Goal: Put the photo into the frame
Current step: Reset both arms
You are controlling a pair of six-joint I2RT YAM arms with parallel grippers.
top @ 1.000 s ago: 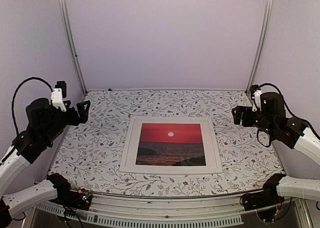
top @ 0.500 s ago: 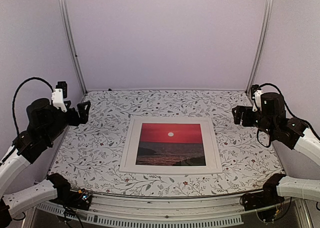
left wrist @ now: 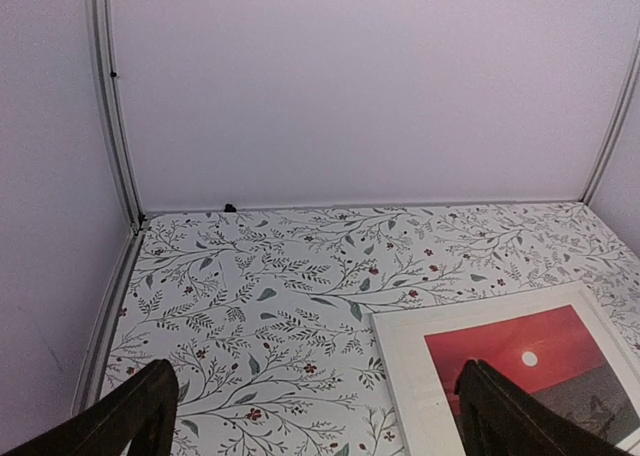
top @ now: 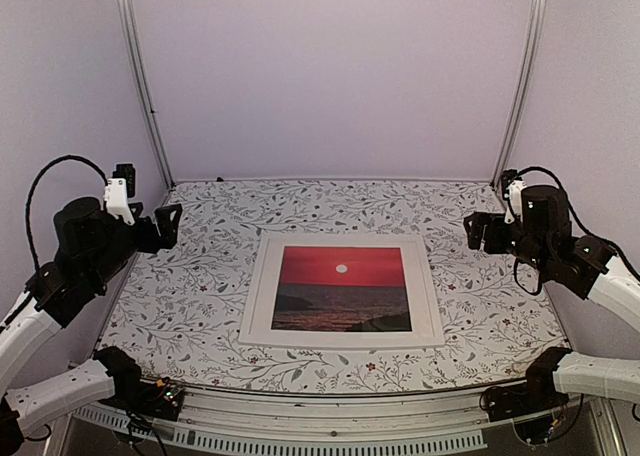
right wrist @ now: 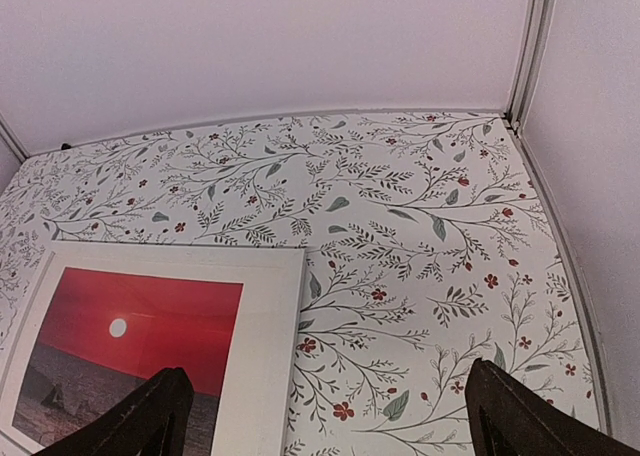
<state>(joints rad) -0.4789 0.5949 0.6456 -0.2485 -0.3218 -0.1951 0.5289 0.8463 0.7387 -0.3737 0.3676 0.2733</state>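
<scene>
The photo lies flat and face up in the middle of the floral table, its red sky toward the far wall. A wide white border rings it on all four sides. We cannot tell whether a pane covers the print.

We see the left gripper raised over the table's left edge, well apart from the photo. Its jaws are spread wide with nothing between them. The right gripper hangs over the right edge, equally far from the print, also spread wide and holding nothing. Both point inward across the table.

In the left wrist view the print sits low and to the right, and in the right wrist view low and to the left. Neither gripper touches the photo or its border.
</scene>
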